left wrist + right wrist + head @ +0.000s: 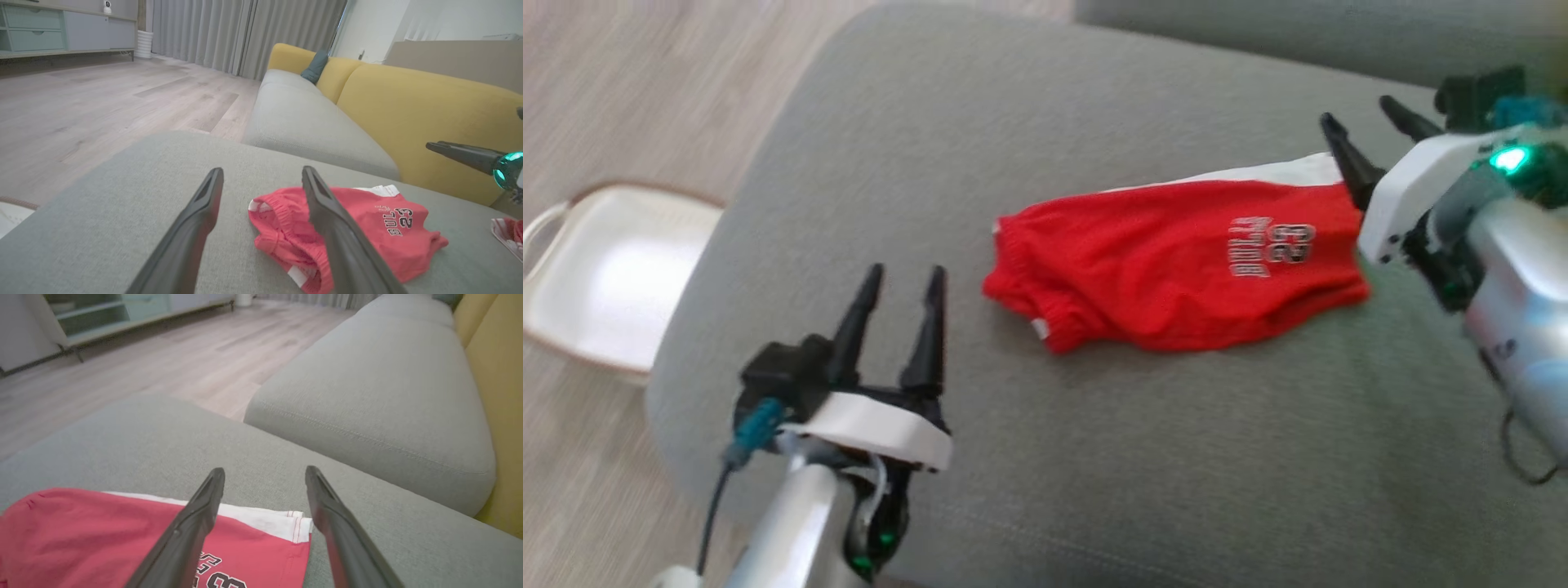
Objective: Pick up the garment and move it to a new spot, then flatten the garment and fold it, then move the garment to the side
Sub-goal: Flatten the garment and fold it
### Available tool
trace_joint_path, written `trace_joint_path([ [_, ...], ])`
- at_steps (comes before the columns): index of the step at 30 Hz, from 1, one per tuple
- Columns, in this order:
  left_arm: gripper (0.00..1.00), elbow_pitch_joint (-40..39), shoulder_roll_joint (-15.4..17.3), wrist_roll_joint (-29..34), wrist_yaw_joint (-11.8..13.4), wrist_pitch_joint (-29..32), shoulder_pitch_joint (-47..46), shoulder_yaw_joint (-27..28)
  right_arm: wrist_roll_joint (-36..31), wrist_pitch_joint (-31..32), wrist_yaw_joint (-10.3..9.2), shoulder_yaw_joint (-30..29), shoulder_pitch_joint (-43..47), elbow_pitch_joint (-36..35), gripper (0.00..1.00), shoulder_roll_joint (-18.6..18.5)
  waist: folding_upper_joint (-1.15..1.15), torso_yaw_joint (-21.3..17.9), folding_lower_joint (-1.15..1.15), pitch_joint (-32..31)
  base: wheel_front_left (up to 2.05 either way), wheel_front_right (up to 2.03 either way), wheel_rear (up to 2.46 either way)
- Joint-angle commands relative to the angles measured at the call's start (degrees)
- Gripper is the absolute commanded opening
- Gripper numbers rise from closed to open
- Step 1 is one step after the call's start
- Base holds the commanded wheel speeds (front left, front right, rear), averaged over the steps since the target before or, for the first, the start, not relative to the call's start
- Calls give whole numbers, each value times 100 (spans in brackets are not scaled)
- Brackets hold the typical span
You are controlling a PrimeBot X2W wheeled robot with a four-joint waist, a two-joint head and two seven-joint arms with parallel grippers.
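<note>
On the cushion, dead centre, your shorts look folded; right gripper, cushion's right side, gapes empty; left gripper, front-left, same; pinch one layer and that fold unravels.

1. left forearm: silver, rising from the lower left of the head view. It carries a white wrist collar on top, with a teal connector and a dark cable at its side.
2. left gripper: two long dark fingers, parted, tips pointing up the view.
3. right forearm: silver, entering from the right edge. It has a white wrist shell and a green light, lit.
4. right gripper: two dark fingers spread wide, slanting up and to the left.
</note>
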Motion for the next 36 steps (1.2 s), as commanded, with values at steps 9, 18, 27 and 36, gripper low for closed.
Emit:
trace_joint_path([
  [9, 100, -368, 22, 292, -145, -70, 187, 846, 24, -1101, -4, -591, 966, -338, 100, 505, 0, -877, 0, -627, 0, 0, 0],
  [18, 100, -777, 22, 521, -221, -70, 641, 1079, -1836, -1152, -4, -2831, 2589, -2019, 100, 875, 0, -1315, 0, -800, 0, 0, 0],
  [27, 100, -1060, 22, 505, -81, -70, 1044, 1125, -3443, -1153, -4, -4119, 4164, -3196, 100, 1732, 0, -1435, 0, -862, 0, 0, 0],
  [36, 100, -1061, 22, 512, -123, -70, 1019, 1110, -4022, -828, -4, -4408, 4616, -3850, 100, 1963, 0, -1361, 0, -786, 0, 0, 0],
])
